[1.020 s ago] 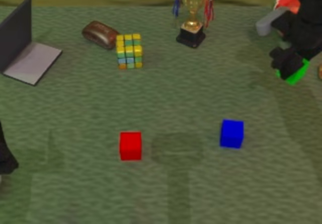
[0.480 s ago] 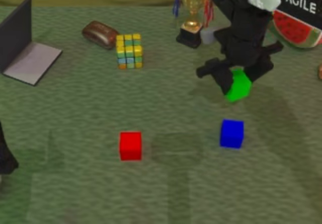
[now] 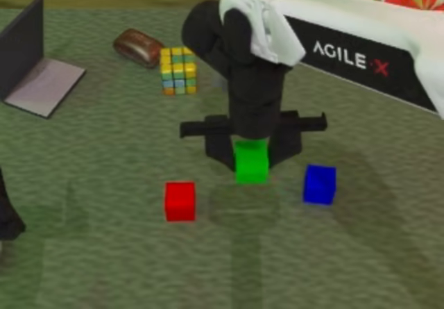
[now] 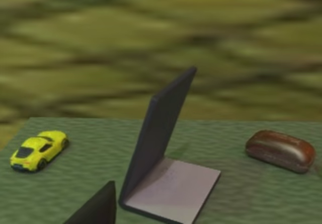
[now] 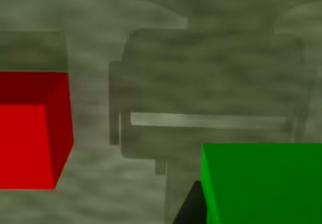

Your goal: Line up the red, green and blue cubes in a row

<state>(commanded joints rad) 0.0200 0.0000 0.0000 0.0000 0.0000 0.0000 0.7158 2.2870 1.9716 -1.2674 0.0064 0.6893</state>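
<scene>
1. We carry the green cube [image 3: 251, 162] clamped in our right gripper [image 3: 251, 157], held above the tabletop [image 3: 104, 253] over the gap between the red cube [image 3: 180, 201] and the blue cube [image 3: 319, 184]; our right wrist view shows the green cube [image 5: 261, 182] close under the camera, with the red cube [image 5: 31, 129] off to one side and our shadow on the cloth below.
2. The red cube sits left of the tabletop's middle, towards the near edge; the blue cube sits right of the middle, a touch farther from that edge; they are well apart, with room between them for a third.
3. Our left gripper [image 3: 7, 219] stays parked at the left edge of the tabletop; we cannot tell how its fingers stand; its wrist view shows only the open laptop [image 4: 161, 168], a yellow toy car [image 4: 38, 149] and a brown loaf-shaped object [image 4: 279, 150].
4. As we judge it, the task is partly done: two cubes already lie roughly on one line, and the green cube is in the air near its place; what is left is to lower it into the gap, release it and draw back.
5. The puzzle cube [image 3: 177, 70] stands towards the far edge, clear of the row.
</scene>
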